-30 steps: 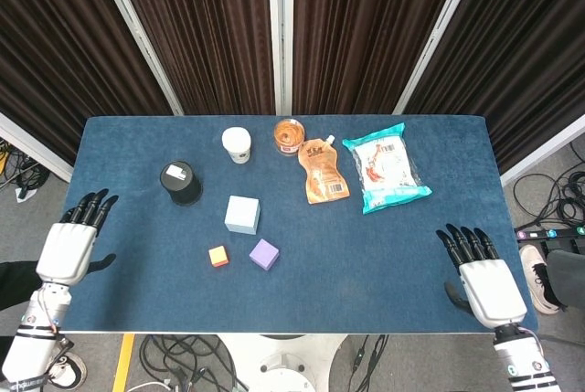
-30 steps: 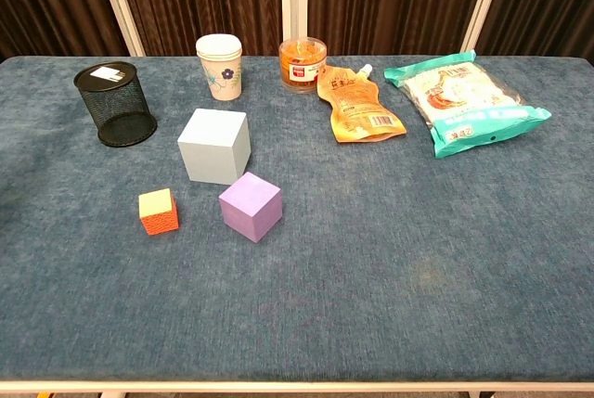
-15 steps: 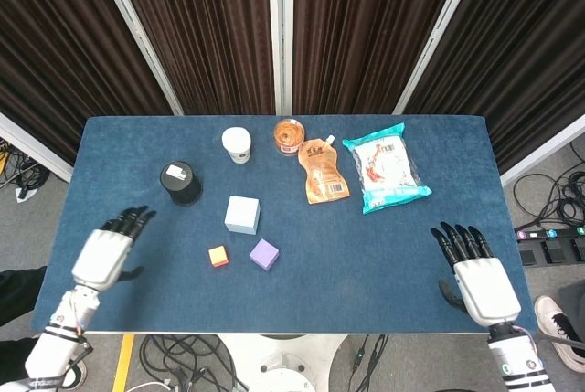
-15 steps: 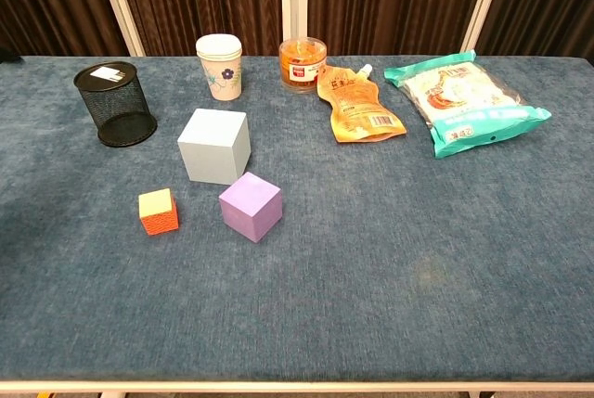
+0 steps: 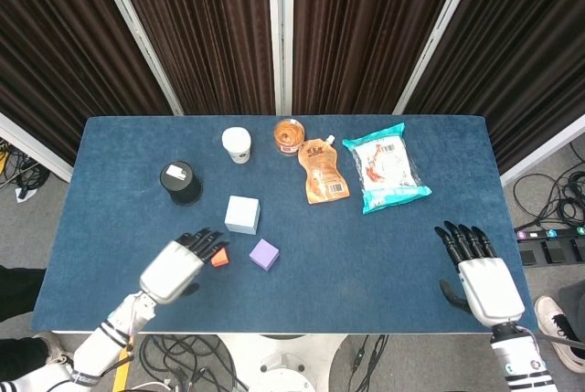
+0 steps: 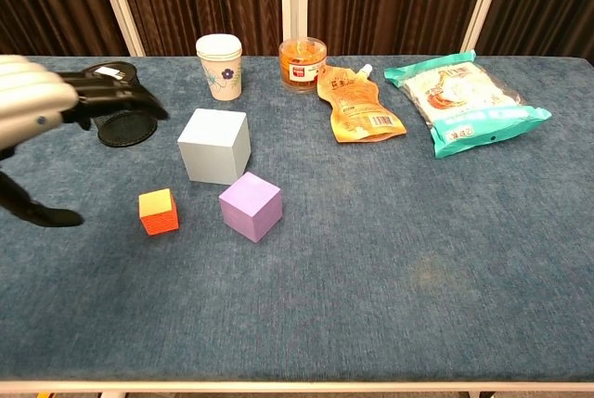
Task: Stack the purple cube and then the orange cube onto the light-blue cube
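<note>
The left hand (image 5: pixel 175 268) hovered spread and empty by the orange cube (image 6: pixel 159 211); it should pass that, grip the purple cube (image 6: pixel 251 206) squarely; right hand (image 5: pixel 484 278) spread, idle.

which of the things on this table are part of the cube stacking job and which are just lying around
Part of the job:
- big light-blue cube
- medium purple cube
- small orange cube
- left robot hand, open beside the orange cube

Just lying about:
- black mesh pen cup
- white paper cup
- clear jar with orange contents
- orange spouted pouch
- teal-and-white snack bag
</note>
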`<state>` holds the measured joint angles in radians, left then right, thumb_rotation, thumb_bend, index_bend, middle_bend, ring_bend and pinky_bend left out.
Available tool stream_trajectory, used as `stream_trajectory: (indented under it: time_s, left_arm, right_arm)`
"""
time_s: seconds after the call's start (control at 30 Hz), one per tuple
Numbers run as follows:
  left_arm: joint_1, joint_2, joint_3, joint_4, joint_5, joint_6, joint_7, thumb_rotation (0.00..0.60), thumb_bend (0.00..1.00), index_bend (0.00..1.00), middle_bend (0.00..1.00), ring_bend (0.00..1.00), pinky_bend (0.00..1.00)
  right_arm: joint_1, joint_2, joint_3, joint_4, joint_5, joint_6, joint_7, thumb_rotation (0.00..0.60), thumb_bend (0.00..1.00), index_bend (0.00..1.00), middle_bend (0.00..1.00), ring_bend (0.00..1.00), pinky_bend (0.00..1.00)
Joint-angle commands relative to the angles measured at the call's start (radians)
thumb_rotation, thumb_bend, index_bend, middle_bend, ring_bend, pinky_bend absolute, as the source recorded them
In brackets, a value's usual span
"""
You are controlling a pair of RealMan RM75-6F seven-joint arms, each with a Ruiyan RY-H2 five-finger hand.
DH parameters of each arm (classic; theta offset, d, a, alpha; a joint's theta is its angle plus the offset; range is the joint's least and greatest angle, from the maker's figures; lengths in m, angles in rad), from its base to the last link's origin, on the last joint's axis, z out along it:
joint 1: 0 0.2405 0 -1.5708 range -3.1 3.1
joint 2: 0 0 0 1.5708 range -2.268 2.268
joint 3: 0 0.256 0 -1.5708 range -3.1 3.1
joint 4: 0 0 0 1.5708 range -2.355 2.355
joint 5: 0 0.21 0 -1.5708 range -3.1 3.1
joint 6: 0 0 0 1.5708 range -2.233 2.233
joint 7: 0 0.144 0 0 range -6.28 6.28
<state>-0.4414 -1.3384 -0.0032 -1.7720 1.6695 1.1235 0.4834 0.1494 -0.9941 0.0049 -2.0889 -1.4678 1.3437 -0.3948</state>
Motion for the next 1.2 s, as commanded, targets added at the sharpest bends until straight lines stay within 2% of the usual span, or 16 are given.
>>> stream_trajectory:
  time_s: [0.03, 0.17, 0.3, 0.53, 0.8, 0.97, 1.2]
  left_arm:
    - [-0.080, -0.028, 0.009, 0.063, 0.117, -0.059, 0.039, 0.600, 0.15, 0.26, 0.30, 0.23, 0.43]
    - [-0.170, -0.062, 0.009, 0.124, 0.197, -0.128, 0.028, 0.600, 0.15, 0.27, 0.32, 0.24, 0.44]
    - [-0.232, -0.117, -0.015, 0.214, 0.228, -0.139, -0.011, 0.600, 0.16, 0.27, 0.34, 0.25, 0.42]
    - [-0.304, -0.167, -0.034, 0.298, 0.213, -0.178, -0.065, 0.600, 0.16, 0.27, 0.35, 0.25, 0.41]
    - [-0.354, -0.224, -0.059, 0.351, 0.132, -0.237, -0.096, 0.600, 0.18, 0.32, 0.39, 0.25, 0.40]
    - [-0.390, -0.263, -0.052, 0.404, 0.110, -0.275, -0.103, 0.600, 0.19, 0.33, 0.41, 0.25, 0.40]
    - [-0.416, -0.302, -0.042, 0.463, 0.105, -0.269, -0.101, 0.600, 0.20, 0.35, 0.41, 0.25, 0.39]
  right_arm:
    - [-0.004, 0.016, 0.004, -0.014, 0.010, 0.002, 0.030, 0.600, 0.29, 0.00, 0.03, 0.00, 0.00]
    - [-0.011, 0.028, 0.012, -0.009, -0.003, 0.024, 0.068, 0.600, 0.29, 0.00, 0.03, 0.00, 0.00]
    - [-0.008, 0.040, 0.015, -0.011, 0.017, 0.014, 0.086, 0.600, 0.29, 0.00, 0.03, 0.00, 0.00]
    - [-0.003, 0.050, 0.024, -0.009, 0.031, 0.009, 0.105, 0.600, 0.29, 0.00, 0.04, 0.00, 0.00]
    - [-0.006, 0.060, 0.023, -0.013, 0.024, 0.016, 0.121, 0.600, 0.29, 0.00, 0.04, 0.00, 0.00]
    - [-0.010, 0.065, 0.022, -0.009, 0.018, 0.020, 0.135, 0.600, 0.29, 0.00, 0.04, 0.00, 0.00]
    - [-0.005, 0.076, 0.026, -0.005, 0.023, 0.012, 0.151, 0.600, 0.29, 0.00, 0.04, 0.00, 0.00]
